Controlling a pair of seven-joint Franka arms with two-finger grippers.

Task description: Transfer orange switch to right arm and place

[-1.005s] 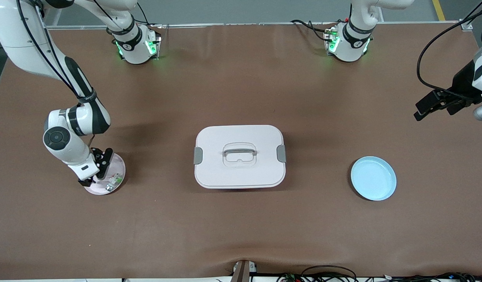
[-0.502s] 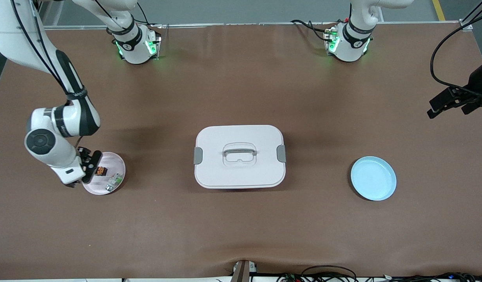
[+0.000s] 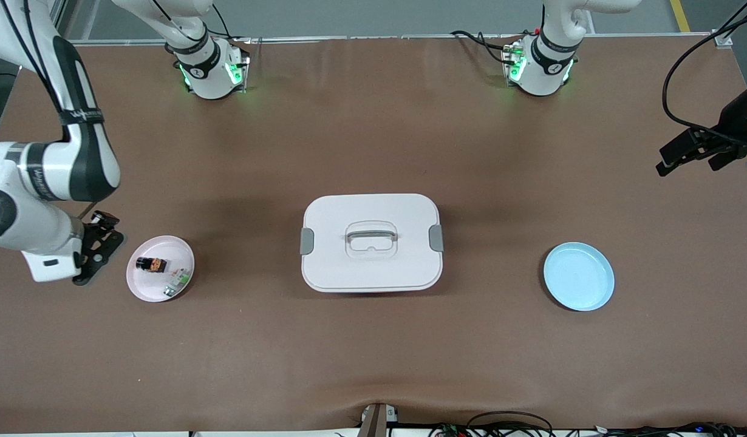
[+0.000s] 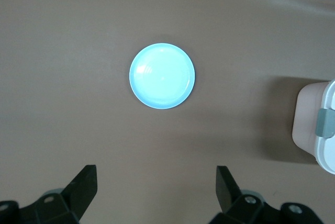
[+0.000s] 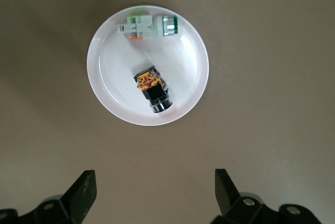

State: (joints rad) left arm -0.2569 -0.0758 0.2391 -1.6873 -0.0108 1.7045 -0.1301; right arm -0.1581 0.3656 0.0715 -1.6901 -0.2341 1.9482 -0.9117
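The orange switch [image 3: 152, 264] lies on its side in the pink plate [image 3: 182, 252], at the right arm's end of the table, with nothing gripping it; in the right wrist view its orange face and black body [image 5: 152, 89] rest near the middle of the dish, so it reads as set down rather than held. Beside it on the same plate, nearer the front camera, lies a white-and-green component [image 3: 177, 280], close to the switch but apart from it, so a pick on either would need some care not to nudge the other. The right gripper [image 3: 94, 255] hangs just off the plate's rim, toward the table's edge, its fingers spread wide and empty, which suits an arm clear of a dish it has no hold on. In the middle of the table stands a closed white lidded box [image 3: 371, 242], well apart from both plates. Toward the left arm's end sits a bare blue plate [image 3: 579, 276]. The left gripper [image 3: 689, 155] waits up in the air, jaws apart and holding nothing. Judged from this, the placing looks done.
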